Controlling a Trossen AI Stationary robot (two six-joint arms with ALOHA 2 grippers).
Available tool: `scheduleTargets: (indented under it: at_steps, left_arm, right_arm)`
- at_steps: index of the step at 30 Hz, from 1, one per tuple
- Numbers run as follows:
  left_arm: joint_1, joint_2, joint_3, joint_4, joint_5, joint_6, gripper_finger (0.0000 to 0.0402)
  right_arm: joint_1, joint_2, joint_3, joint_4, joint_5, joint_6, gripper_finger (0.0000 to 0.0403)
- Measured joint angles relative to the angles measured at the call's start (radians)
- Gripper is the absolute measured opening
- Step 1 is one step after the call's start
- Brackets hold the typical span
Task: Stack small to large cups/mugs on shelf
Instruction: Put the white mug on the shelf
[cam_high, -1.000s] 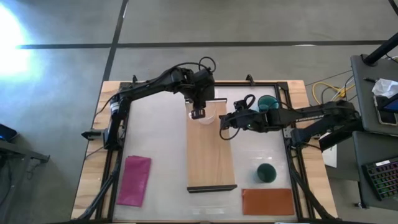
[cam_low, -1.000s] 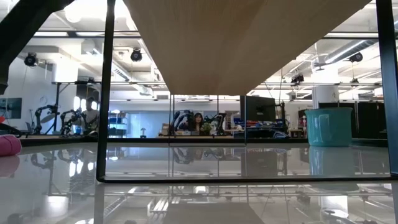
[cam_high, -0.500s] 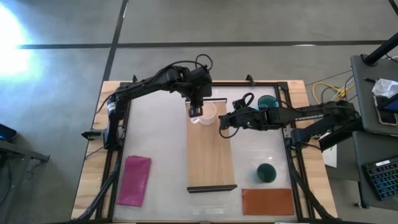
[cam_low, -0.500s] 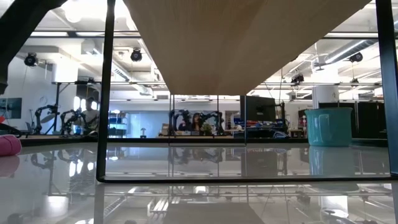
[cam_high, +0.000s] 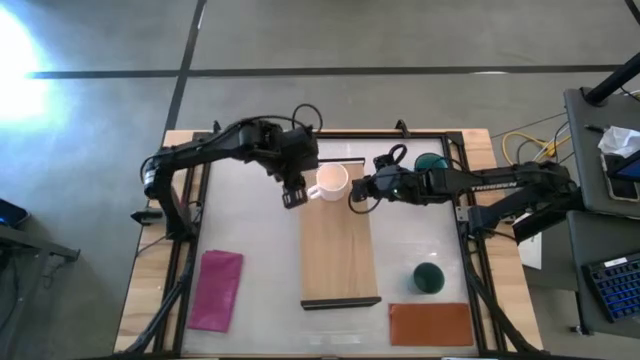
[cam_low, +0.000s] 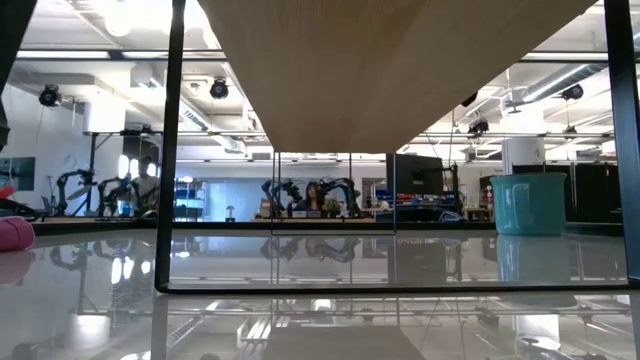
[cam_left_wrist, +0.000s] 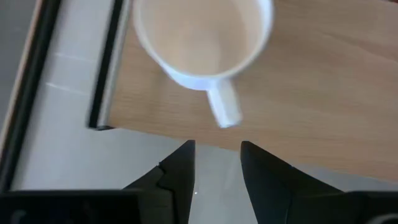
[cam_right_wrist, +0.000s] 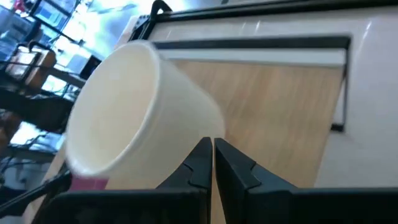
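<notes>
The white mug (cam_high: 331, 180) stands upright on the far end of the light-wood shelf (cam_high: 338, 250). In the left wrist view its handle (cam_left_wrist: 222, 109) points at my left gripper (cam_left_wrist: 214, 163). That gripper (cam_high: 291, 192) is open and hangs just off the shelf's left edge, clear of the mug. My right gripper (cam_high: 356, 196) is shut, and its tips are at the white mug's (cam_right_wrist: 134, 106) right side. The teal mug (cam_high: 430, 163) stands on the table at the far right, behind the right arm. The dark green mug (cam_high: 428, 277) stands on the table right of the shelf. My right gripper (cam_right_wrist: 211, 152) has its shut fingertips against or just short of the white mug's lower wall (cam_right_wrist: 186, 134), coming level from the table's right. Whether they touch it I cannot tell.
A magenta cloth (cam_high: 218, 290) lies near left and a reddish-brown mat (cam_high: 430, 323) near right. The low view looks under the raised shelf (cam_low: 400, 60) between its dark legs and shows the teal mug (cam_low: 528, 205). The middle and near parts of the shelf top are bare.
My left gripper was over the white mug at the shelf's far end. It has drawn back toward the table's left, off the shelf edge, and the mug stands free on the board. My right gripper has shifted slightly toward the far edge, closer to the mug.
</notes>
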Motion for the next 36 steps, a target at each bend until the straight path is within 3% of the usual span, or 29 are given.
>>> scheduleTargets:
  at_steps: [5,15,27,36]
  left_arm:
    - [-0.039,-0.026,-0.120,0.103,0.028,-0.067,0.0115]
    - [-0.056,-0.026,-0.227,0.267,0.052,-0.104,0.0115]
    - [-0.044,-0.025,-0.261,0.278,-0.048,-0.112,0.0115]
    - [-0.020,-0.025,-0.264,0.377,-0.052,-0.090,0.0115]
  right_arm:
    - [-0.064,0.000,0.000,0.003,-0.015,-0.027,0.0011]
    - [-0.131,0.000,0.000,0.023,-0.073,-0.083,0.0011]
    - [-0.111,0.000,0.000,0.074,-0.124,-0.094,0.0011]
    - [-0.083,0.000,0.000,0.069,-0.137,-0.083,0.0011]
